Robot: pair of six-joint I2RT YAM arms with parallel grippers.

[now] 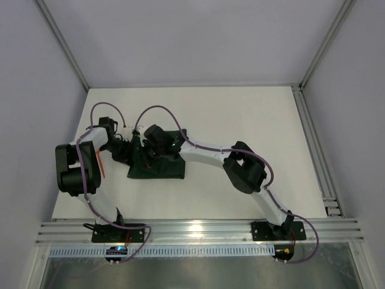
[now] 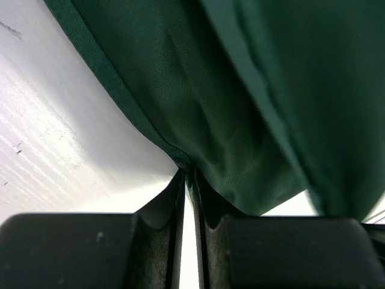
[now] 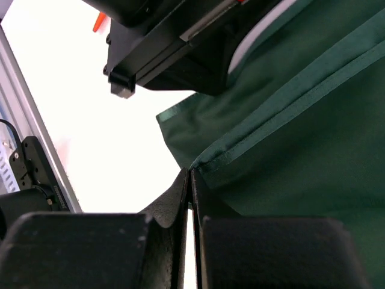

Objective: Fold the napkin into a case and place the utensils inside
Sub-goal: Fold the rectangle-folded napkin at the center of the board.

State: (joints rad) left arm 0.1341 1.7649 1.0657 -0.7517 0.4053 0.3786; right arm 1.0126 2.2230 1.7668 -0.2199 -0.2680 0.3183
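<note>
Noted: left pincer (image 2: 187,180) closed, the hem of the napkin (image 2: 240,120) pinched at its tips; right pincer (image 3: 189,180) shut, a folded corner nipped (both bites shallow). The napkin is laid part-folded on the surface (image 1: 252,120). Risk: the hem could be pulled free by uneven tension, and the orange utensil (image 1: 103,167) just left of it swept aside.

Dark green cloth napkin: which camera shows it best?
Top external: nearly the whole dark green cloth napkin shows on the white table. Left wrist gives only a close-up fold and hem; right wrist, one hemmed corner.
</note>
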